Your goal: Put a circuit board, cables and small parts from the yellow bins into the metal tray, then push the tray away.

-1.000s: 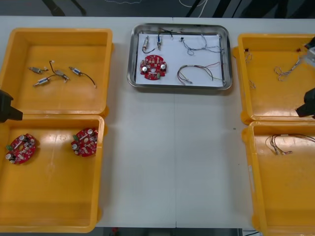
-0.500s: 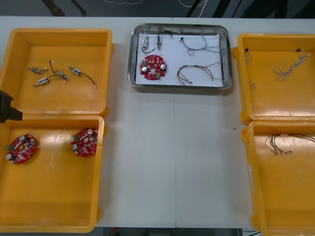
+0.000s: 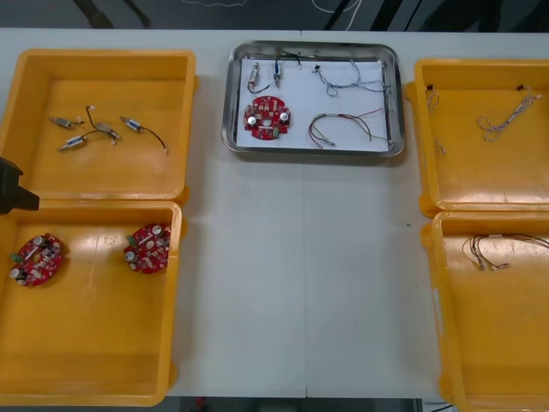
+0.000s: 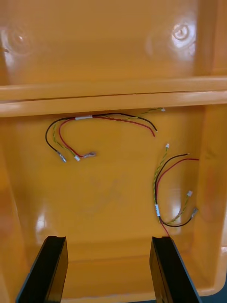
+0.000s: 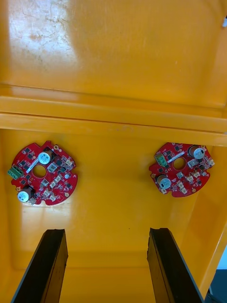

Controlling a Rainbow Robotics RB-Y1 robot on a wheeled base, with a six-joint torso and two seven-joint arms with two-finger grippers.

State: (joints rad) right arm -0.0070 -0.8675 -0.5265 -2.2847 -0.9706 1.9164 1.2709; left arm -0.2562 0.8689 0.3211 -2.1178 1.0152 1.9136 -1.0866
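While both arms hang back at the sides, the metal tray (image 3: 229, 103) sits at the top middle of the front view. On its white inside lie a circuit board (image 3: 266, 116) at the left, small metal parts (image 3: 256, 79) above it, and cables (image 3: 343, 124) on the right half.

The left gripper (image 5: 106, 232) pokes in at the front view's left edge. Its fingers are spread apart with nothing between them, over the lower-left bin (image 3: 94, 335), where two spare boards (image 3: 147, 248) lie apart from each other. More loose parts (image 3: 99, 130) lie in the upper-left bin (image 3: 103, 77).

The right gripper (image 4: 108, 239) is likewise spread wide and empty-handed. Two black, red and yellow cable bundles (image 4: 101, 132) lie beyond its fingers on the lower-right bin (image 3: 497, 343) floor. A pale twisted cable (image 3: 506, 116) rests in the upper-right bin (image 3: 480, 172).
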